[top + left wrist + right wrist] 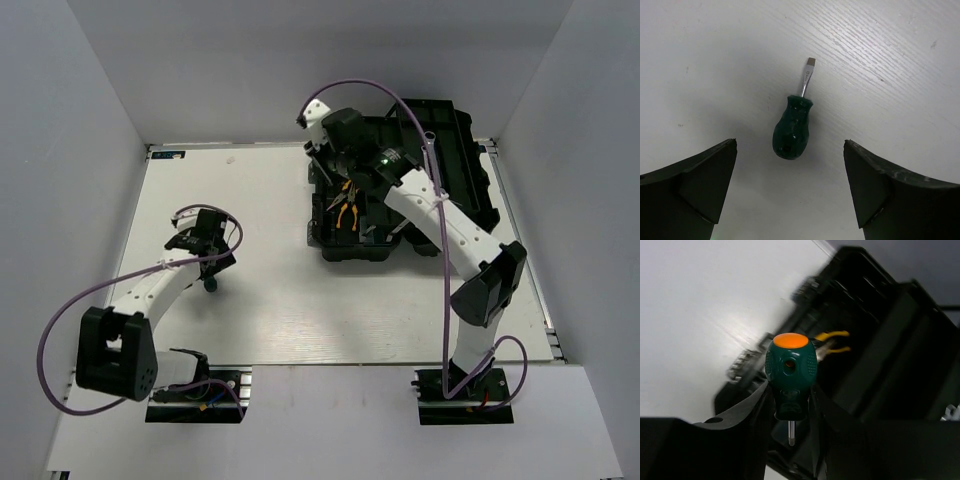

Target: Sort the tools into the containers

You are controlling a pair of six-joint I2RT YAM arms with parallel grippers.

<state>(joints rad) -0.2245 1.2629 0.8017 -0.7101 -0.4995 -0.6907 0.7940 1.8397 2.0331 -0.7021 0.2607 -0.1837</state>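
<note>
My left gripper (pixel 207 262) hangs low over the left half of the surface (pixel 280 300), about halfway between its near edge and its far edge. It is wide open and holds nothing. In the left wrist view, a stubby screwdriver (pixel 793 129) with a green handle lies flat on the surface. It lies between the two fingers (pixel 705 185) and touches neither of them. Its flat tip points away from the gripper.

My right gripper (pixel 792 412) is above the black toolbox (pixel 455 170), which stands open at the far right corner of the surface. This gripper is closed on a second screwdriver (pixel 791 367), green with an orange cap. The fingers clamp the lower part of the handle, just above the metal shaft, and the cap faces the wrist camera. Inside the toolbox, near its left side, the pliers (pixel 347 208) with yellow handles lie in a compartment. I cannot tell which compartment the held screwdriver is over.
</note>
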